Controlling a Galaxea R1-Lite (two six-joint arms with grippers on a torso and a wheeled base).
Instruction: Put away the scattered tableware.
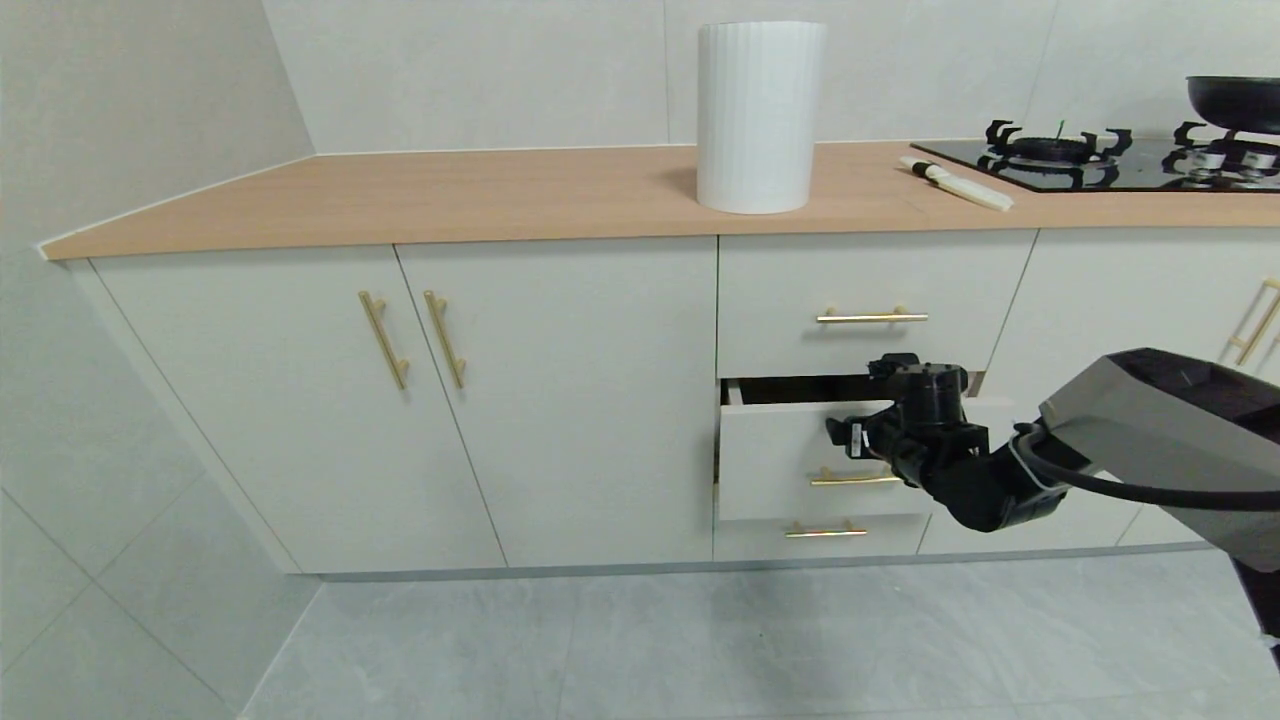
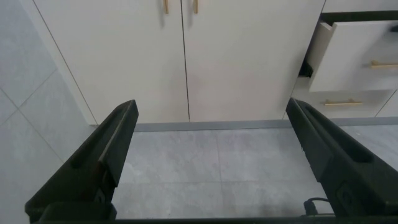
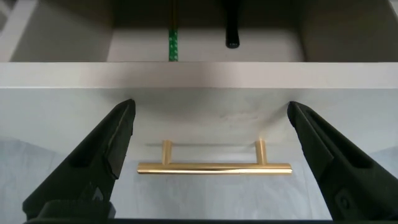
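The right pincer (image 3: 209, 107) gapes wide before the brass handle (image 3: 214, 167) of the partly open drawer (image 1: 800, 450), at 4 o'clock in the head view. Inside the drawer lie a green-patterned stick (image 3: 172, 38) and a black utensil (image 3: 232, 28). A cream utensil (image 1: 955, 183) lies on the tabletop (image 1: 450, 195) at 2 o'clock. The left pincer (image 2: 211, 104) is also wide, over the floor (image 2: 205, 162).

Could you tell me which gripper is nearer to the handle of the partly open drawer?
The right. The right gripper is open just in front of the handle. The left gripper is open above the floor by the cabinet doors, well aside of the drawer.
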